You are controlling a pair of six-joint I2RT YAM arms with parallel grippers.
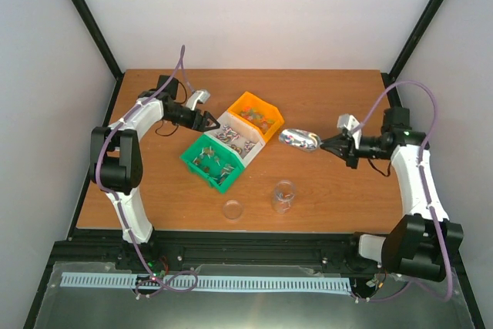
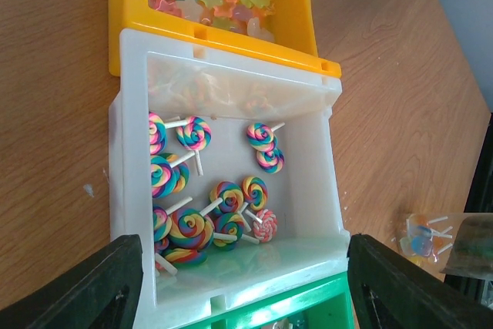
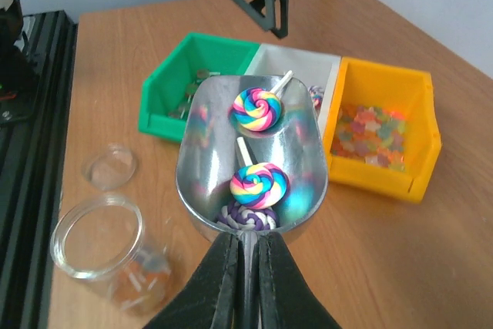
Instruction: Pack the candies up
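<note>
My right gripper [image 1: 331, 145] [image 3: 246, 267] is shut on the handle of a silver metal scoop [image 1: 300, 139] [image 3: 208, 152], held above the table right of the bins. The scoop carries two rainbow lollipops [image 3: 258, 108] and a purple-white one [image 3: 248, 216]. My left gripper [image 1: 206, 121] [image 2: 245, 275] is open and empty over the white bin [image 1: 229, 121] [image 2: 323, 190], which holds several rainbow lollipops [image 2: 192, 225]. Small silver wrapped candies [image 1: 209, 161] [image 3: 192, 102] lie in the green bin [image 1: 223, 184] [image 3: 154, 105]. The clear jar [image 1: 283, 196] [image 3: 96, 244] stands near the front.
The orange bin [image 1: 248, 99] [image 2: 216, 44] [image 3: 377, 179] holds pale star-shaped sweets. The jar's clear lid [image 1: 232, 209] [image 3: 112, 166] lies left of the jar. The jar holds a few sweets. Black frame rails run along the table edges.
</note>
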